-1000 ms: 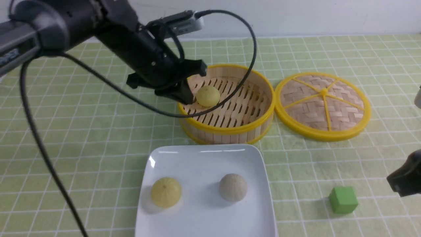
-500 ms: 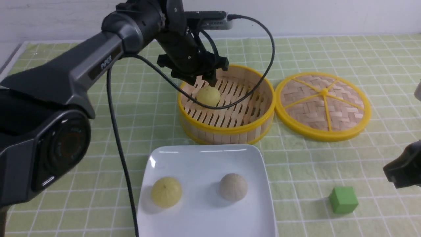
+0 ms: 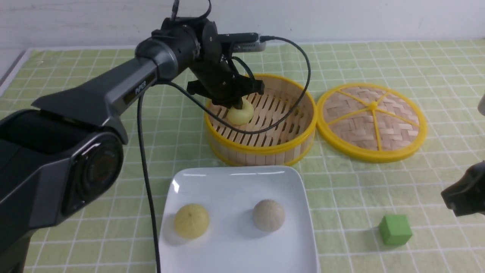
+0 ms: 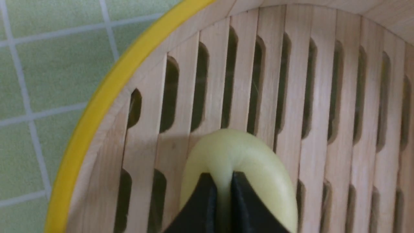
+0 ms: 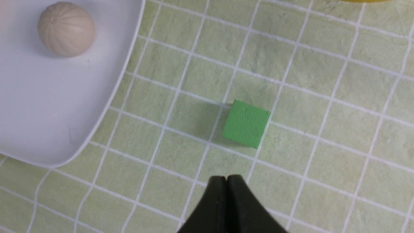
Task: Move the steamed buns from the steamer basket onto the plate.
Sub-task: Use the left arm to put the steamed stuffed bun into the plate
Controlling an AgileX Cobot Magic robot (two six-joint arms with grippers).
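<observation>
left gripper (image 3: 235, 103) is nipped onto top of the bun (image 3: 243, 114), left of centre in steamer basket (image 3: 265, 146). grip looks shallow, so lift slow & straight, clear the rim, then go to plate (image 3: 235, 178). right gripper (image 5: 226, 179) is pressed together, holding nothing.

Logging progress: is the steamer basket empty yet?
Not empty. One yellow bun sits on the steamer basket floor, pinched by the shut left gripper.
</observation>
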